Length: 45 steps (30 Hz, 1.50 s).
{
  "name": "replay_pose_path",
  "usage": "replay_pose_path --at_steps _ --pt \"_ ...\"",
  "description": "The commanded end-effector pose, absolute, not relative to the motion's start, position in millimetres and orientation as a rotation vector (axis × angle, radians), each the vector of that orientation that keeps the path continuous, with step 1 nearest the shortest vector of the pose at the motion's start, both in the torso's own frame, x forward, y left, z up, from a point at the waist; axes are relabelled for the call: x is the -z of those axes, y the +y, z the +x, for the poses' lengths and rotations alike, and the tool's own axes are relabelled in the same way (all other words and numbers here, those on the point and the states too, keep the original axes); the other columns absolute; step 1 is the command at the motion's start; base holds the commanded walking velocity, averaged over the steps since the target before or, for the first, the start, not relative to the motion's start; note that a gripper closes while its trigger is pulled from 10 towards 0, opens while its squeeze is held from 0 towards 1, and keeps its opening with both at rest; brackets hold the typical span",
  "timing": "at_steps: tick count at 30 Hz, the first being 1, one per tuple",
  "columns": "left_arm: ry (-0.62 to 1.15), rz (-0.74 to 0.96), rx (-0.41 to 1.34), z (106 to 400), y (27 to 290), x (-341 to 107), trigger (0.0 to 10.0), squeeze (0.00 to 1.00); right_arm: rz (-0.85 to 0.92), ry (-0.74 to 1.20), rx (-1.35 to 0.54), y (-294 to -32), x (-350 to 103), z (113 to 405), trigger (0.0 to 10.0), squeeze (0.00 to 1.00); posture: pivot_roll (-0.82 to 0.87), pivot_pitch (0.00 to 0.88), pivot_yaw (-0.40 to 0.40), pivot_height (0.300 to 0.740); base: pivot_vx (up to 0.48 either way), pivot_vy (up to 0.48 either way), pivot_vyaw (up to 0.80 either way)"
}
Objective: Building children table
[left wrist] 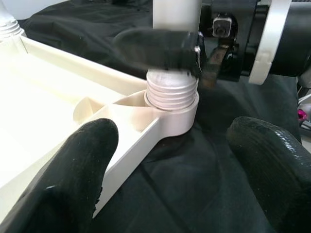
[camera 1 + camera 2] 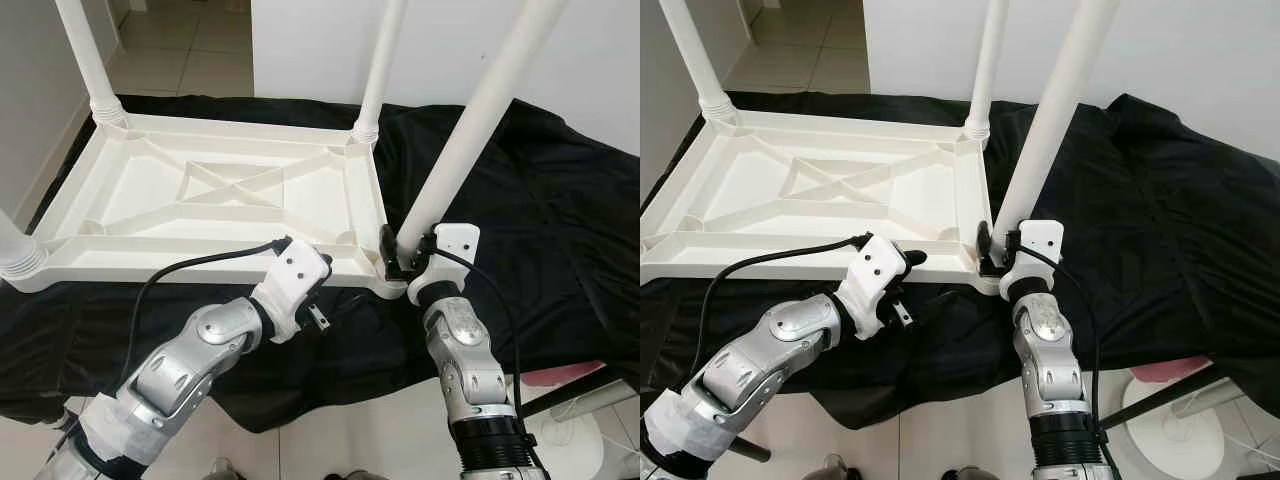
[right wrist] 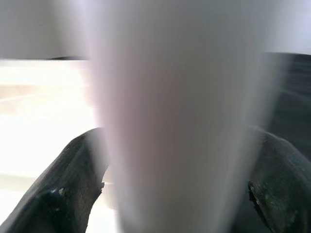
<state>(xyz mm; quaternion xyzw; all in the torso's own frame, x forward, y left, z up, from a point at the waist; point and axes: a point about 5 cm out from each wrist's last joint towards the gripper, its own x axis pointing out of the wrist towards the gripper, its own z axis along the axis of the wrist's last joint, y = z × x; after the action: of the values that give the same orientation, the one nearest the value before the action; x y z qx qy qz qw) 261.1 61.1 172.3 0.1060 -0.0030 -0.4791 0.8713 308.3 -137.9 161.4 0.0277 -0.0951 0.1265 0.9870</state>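
White plastic is most of what you see from where I stand: a child-size tabletop (image 2: 210, 200) lies upside down on a black cloth (image 2: 540, 200) spread over the bench, its ribbed underside and crossed braces facing up. Legs stand in the corner sockets, one at the far left (image 2: 85, 50), one at the far right (image 2: 382, 60), and part of another at the near left corner (image 2: 15, 245). The fourth leg (image 2: 480, 120) rises from the near right corner, tilted, leaning up and to the right. The right gripper (image 2: 400, 255) reaches up from below and has its jaws open around this leg low down, just above the socket; in the right wrist view the pale tube passes between the two black fingers (image 3: 58, 194). The left wrist view shows the threaded end of the leg (image 1: 171, 92) seated in the round corner socket (image 1: 177, 116), threads partly showing above its rim. The left gripper (image 2: 902, 262) sits at the near edge of the tabletop, just left of that corner, its jaws apart and holding nothing, one finger over the frame and one over the cloth. Tiled floor (image 2: 190, 45) runs behind the bench beside a white wall (image 2: 600, 70).
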Motion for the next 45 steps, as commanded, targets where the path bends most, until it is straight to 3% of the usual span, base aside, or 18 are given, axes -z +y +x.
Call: replay_pose_path --at_steps 1,16,17,21,22,34,35,36,37,45 --pt "0.009 0.225 1.094 257.3 59.3 -170.3 10.0 0.00 0.063 -0.196 -0.330 -137.6 -161.4 309.0 10.0 0.00 0.00 0.082 -0.066 0.740 0.000 0.000 0.00" --pt "0.007 0.225 1.106 256.6 57.0 -171.8 10.0 0.00 -0.059 -0.153 -0.674 -157.6 -164.9 327.2 10.0 0.00 0.00 0.093 -0.062 0.740 0.000 0.000 0.00" --pt "0.007 0.227 1.105 256.8 57.8 -172.0 10.0 0.00 -0.065 -0.140 -0.685 -160.0 -163.8 328.4 4.5 0.00 0.01 0.094 -0.062 0.740 0.000 0.000 0.00" --pt "0.008 0.230 1.102 257.2 58.9 -172.1 10.0 0.00 -0.073 -0.121 -0.702 -163.4 -161.8 330.1 4.5 0.00 0.01 0.094 -0.062 0.740 0.000 0.000 0.00" --pt "0.007 0.230 1.101 257.3 58.9 -172.1 10.0 0.00 -0.076 -0.117 -0.709 -165.0 -159.9 330.3 0.0 0.00 0.01 0.094 -0.066 0.740 0.000 0.000 0.00" --pt "0.007 0.230 1.097 257.1 59.2 -172.5 10.0 0.00 -0.051 -0.080 -0.747 -168.6 -147.9 330.5 0.0 0.00 0.01 0.093 -0.065 0.740 0.000 0.000 0.00" --pt "0.007 0.231 1.096 257.4 59.6 -172.7 10.0 0.00 -0.051 -0.078 -0.750 -168.2 -147.3 329.8 1.2 0.00 0.01 0.093 -0.064 0.740 0.000 0.000 0.00" --pt "0.007 0.231 1.096 257.6 59.9 -172.9 10.0 0.00 -0.050 -0.078 -0.754 -168.0 -146.8 329.4 1.2 0.00 0.01 0.093 -0.064 0.740 0.000 0.000 0.00" --pt "0.008 0.231 1.095 257.6 60.2 -172.7 10.0 0.00 -0.043 -0.081 -0.751 -167.4 -146.8 328.6 10.0 0.00 0.01 0.095 -0.066 0.740 0.000 0.000 0.00" --pt "0.015 0.236 1.099 256.4 58.8 -169.9 10.0 0.00 -0.030 -0.104 -0.658 -161.0 -147.5 327.8 10.0 0.00 0.01 0.095 -0.072 0.740 0.000 0.000 0.00"
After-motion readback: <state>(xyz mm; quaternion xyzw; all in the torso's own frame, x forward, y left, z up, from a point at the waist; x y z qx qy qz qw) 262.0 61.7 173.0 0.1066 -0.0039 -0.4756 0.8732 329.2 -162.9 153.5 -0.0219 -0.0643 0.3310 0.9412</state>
